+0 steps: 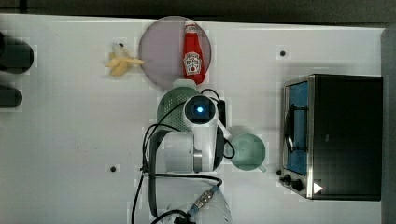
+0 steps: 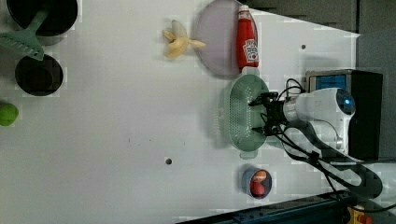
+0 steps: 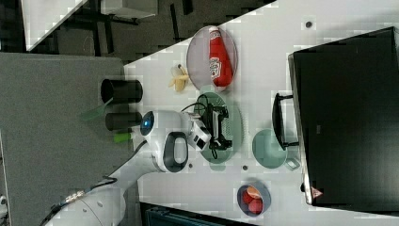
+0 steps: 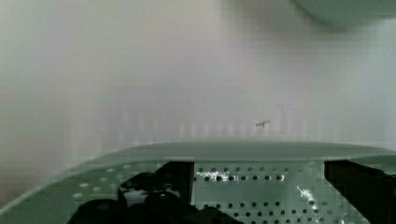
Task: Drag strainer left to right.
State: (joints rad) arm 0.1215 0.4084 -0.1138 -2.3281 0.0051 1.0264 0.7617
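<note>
Mint-green plastic makes up two things on the white worktop [image 1: 70, 140]: one large pale oval strainer [image 2: 243, 114] and one smaller round cup [image 1: 248, 151] with a small handle. Also there are one round greyish-lilac plate [image 1: 161, 51] bearing one red ketchup bottle [image 1: 193, 51], one peeled yellow banana [image 1: 121, 60] just beside the plate, one black-and-silver toaster oven [image 1: 341, 135], and, in the left view, one small dark bowl [image 2: 256, 183] holding two reddish pieces, two black round pots [image 2: 38, 75], one green slotted spatula [image 2: 23, 39] and one green ball [image 2: 7, 114]. The strainer lies near the middle of the worktop, between the plate and the small bowl in the left view, its rim tab touching the plate's edge; in the top view the cup stands to the top view's right of it. Its bottom and walls are dotted with small holes, and small tabs stick out at both ends of the rim. One white robot arm [image 3: 169, 146] reaches over it, and the black pincer [image 2: 260, 113] hangs inside the basin with its fingers spread wide, released, gripping nothing.
</note>
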